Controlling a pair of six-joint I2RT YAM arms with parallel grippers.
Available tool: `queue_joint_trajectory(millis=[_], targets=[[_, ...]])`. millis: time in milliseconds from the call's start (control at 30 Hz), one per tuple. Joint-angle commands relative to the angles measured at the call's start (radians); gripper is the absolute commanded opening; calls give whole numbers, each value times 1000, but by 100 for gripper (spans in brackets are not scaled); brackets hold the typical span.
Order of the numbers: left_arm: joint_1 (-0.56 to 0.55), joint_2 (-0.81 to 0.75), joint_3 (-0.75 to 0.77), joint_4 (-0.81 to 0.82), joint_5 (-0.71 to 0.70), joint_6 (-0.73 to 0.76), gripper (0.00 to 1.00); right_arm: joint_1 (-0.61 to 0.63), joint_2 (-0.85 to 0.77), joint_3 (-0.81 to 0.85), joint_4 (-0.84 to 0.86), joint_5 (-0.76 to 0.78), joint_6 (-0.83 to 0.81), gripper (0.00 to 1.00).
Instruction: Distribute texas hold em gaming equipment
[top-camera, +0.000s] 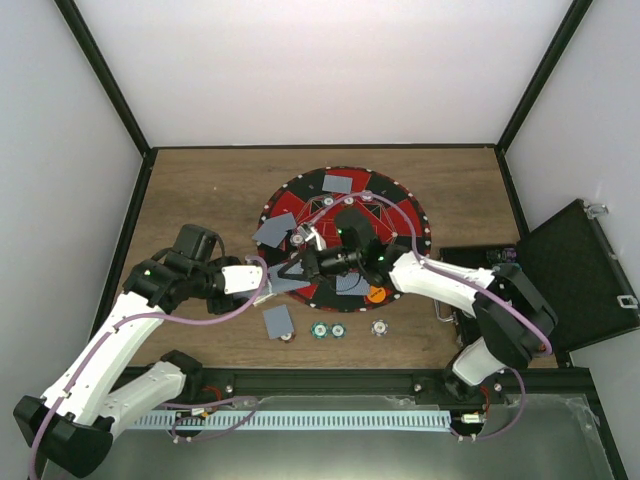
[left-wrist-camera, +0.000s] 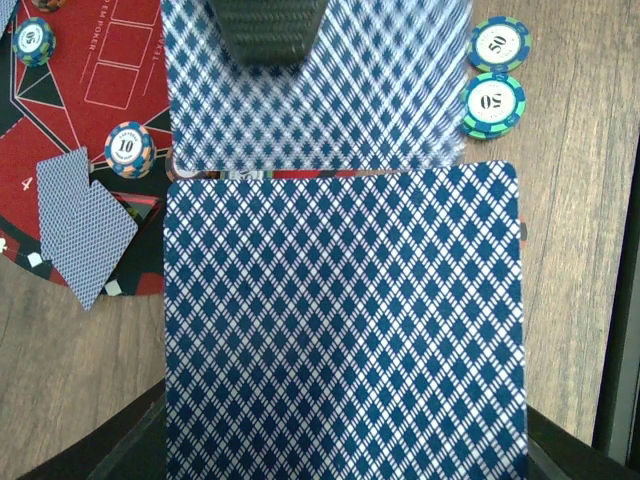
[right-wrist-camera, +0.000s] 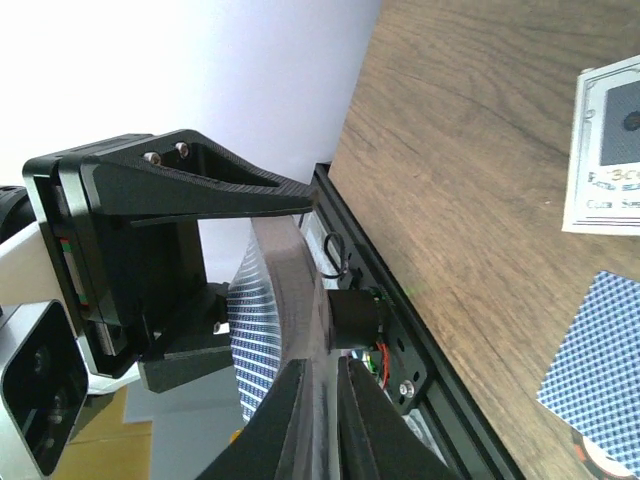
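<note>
**Both pincers meet on the deck at the mat's near rim**

The right pincer is clenched on one bowed card, whose edge runs between its fingers. The left pincer grips the deck of cards beneath that card. The right arm stretches leftward over the round red-and-black mat. The left arm, elbow bent toward the table's left edge, reaches right.

Two teal chips and a face-down card lie toward the near edge of the wooden table. An open black case sits at the right edge. White walls enclose the table.
</note>
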Motion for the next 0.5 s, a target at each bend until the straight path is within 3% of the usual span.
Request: queue_joint_trajectory(millis=[0, 300, 467], targets=[[2, -9, 23, 30, 27, 5, 5, -30, -49, -9, -102, 22, -56, 7], [2, -10, 23, 28, 22, 5, 5, -171, -62, 45, -210, -22, -146, 2], [2, -10, 25, 28, 20, 6, 5, -336, 53, 195, -317, -38, -260, 1]])
